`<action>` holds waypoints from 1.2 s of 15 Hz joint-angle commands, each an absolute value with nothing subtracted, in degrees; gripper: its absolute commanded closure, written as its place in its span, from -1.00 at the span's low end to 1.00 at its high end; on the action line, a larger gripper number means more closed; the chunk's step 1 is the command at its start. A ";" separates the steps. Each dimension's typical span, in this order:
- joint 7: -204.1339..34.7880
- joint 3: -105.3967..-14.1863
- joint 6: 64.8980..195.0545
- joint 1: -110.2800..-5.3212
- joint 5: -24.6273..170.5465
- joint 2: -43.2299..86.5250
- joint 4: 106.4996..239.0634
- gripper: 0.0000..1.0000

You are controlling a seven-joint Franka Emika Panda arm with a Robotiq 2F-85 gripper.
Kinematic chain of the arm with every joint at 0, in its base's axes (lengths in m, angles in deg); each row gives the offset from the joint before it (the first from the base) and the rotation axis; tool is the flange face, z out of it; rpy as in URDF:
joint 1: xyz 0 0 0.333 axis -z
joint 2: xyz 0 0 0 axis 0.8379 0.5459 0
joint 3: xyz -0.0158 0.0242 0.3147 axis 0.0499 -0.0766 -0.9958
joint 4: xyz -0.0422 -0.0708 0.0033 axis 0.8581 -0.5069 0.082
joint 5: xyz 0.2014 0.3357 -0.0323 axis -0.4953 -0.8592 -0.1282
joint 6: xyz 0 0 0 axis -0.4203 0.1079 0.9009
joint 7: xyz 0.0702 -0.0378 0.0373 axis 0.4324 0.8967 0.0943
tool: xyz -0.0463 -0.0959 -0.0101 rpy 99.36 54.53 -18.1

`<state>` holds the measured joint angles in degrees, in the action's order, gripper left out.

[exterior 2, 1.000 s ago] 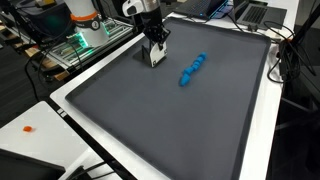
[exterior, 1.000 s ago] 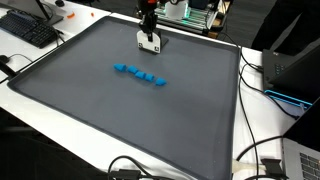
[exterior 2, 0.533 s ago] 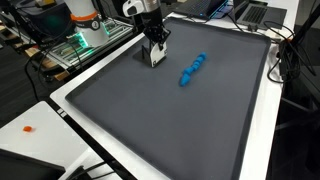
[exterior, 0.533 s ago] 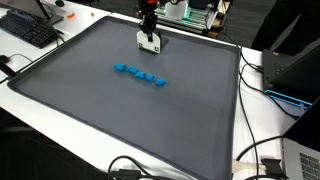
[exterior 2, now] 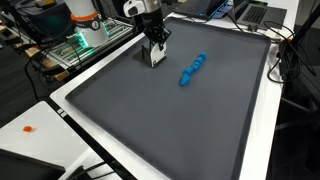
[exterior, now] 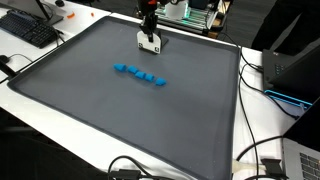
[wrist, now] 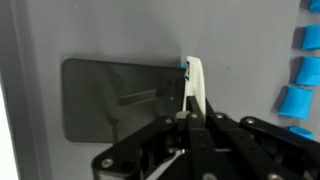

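Observation:
My gripper (exterior: 149, 33) hangs over the far part of a dark grey mat (exterior: 100, 110) and is shut on a thin white flat piece (exterior: 150, 43) that stands on edge at the mat. Both exterior views show this; in one the gripper (exterior 2: 153, 40) holds the white piece (exterior 2: 157, 56) near the mat's far edge. In the wrist view the jaws (wrist: 190, 118) pinch the white piece (wrist: 196, 85) edge-on. A row of several small blue blocks (exterior: 140, 75) lies on the mat apart from the gripper, also seen in an exterior view (exterior 2: 192, 69) and at the wrist view's right edge (wrist: 300, 70).
The mat lies on a white table (exterior: 225, 170). A keyboard (exterior: 28, 28) sits off the mat's corner. Cables (exterior: 262, 150) and laptops (exterior 2: 250, 12) lie around the table edges. Electronics (exterior 2: 80, 45) stand behind the arm's base.

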<state>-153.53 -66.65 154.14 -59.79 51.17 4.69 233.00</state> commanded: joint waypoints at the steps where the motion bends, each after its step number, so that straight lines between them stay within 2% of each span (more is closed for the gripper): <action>1: -153.88 -66.55 152.27 -59.61 52.08 6.56 232.65 0.98; 3: -153.61 -66.54 151.98 -59.60 51.94 6.50 232.55 0.98; 4: -153.17 -66.53 151.95 -59.61 51.56 6.29 232.51 0.42; 6: -150.42 -66.61 151.65 -59.77 49.66 5.55 232.52 0.31; 14: -152.01 -65.75 148.83 -58.90 57.38 2.47 232.65 -0.93; 15: -152.12 -65.69 147.85 -58.71 58.78 2.08 232.51 -1.00; 18: -151.95 -65.77 144.02 -58.10 62.20 0.68 231.85 -1.00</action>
<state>-151.50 -65.99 148.27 -58.86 58.68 3.19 231.76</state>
